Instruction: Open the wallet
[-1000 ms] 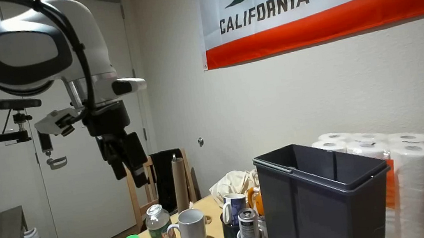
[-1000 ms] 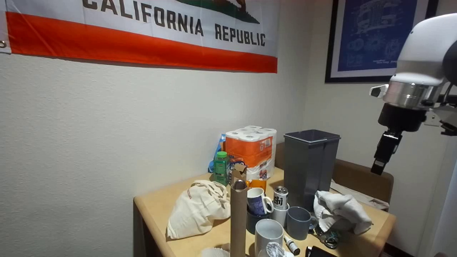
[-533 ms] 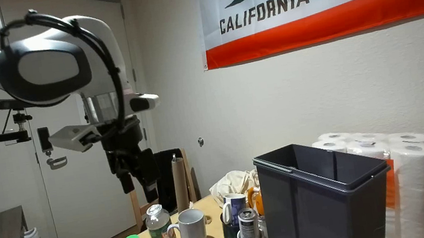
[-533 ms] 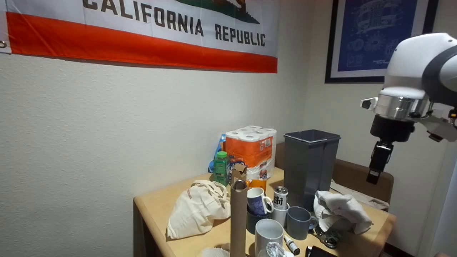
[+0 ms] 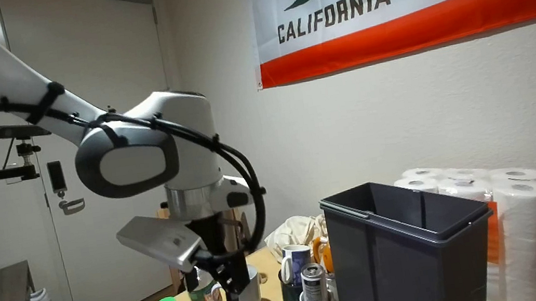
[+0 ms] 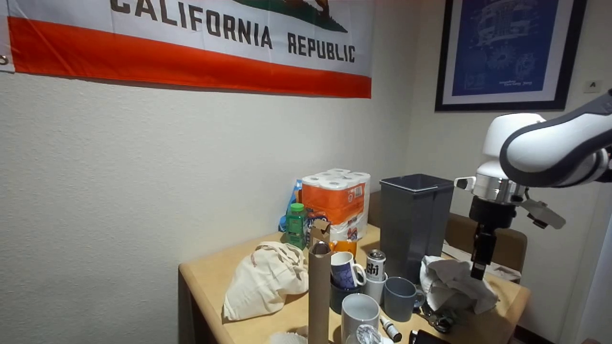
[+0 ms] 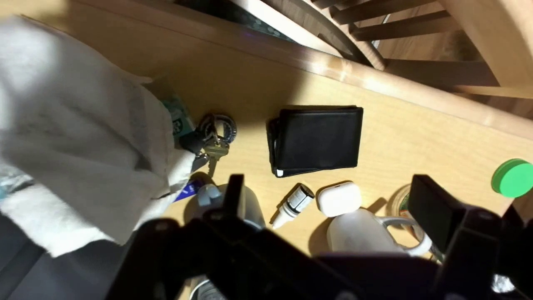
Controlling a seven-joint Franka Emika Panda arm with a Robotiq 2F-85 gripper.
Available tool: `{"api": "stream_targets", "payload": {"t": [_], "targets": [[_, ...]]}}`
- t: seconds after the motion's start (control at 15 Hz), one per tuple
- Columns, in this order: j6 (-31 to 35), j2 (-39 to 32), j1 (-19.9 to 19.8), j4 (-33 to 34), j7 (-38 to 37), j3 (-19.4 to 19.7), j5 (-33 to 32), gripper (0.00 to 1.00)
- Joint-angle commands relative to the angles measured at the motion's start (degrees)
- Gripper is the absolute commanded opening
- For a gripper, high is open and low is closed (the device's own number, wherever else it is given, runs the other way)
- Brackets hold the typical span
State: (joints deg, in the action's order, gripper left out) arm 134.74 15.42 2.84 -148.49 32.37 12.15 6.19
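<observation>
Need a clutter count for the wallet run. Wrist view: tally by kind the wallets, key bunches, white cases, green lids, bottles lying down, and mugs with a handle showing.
Black wallet: 1
Key bunch: 1
White case: 1
Green lid: 1
Small bottle lying down: 1
White mug plus grey mug: 2
Total: 7

Both exterior views are rather dim; in the wrist view, dark shadow partly covers the flat pale wooden table [image 7: 420,133].

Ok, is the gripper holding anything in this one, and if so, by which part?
Nothing is held: the gripper is open, and the wallet lies folded on the table.
</observation>
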Motion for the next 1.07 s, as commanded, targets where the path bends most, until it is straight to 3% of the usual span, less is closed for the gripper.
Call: {"api": "stream_targets", "payload": {"t": [0.0, 0.2, 0.27, 1.0], "targets": [[-0.42, -9.58, 1.9, 5.07, 13.43, 1.94, 11.3, 1.0], [-4.38, -15.44, -0.57, 9.15, 21.52, -0.25, 18.33, 1.0], [-1.25, -11.55, -1.76, 5.15, 18.03, -1.67, 15.54, 1.0], [-1.74, -21.92, -4.93, 11.45, 22.61, -5.3, 21.07, 1.0]]}}
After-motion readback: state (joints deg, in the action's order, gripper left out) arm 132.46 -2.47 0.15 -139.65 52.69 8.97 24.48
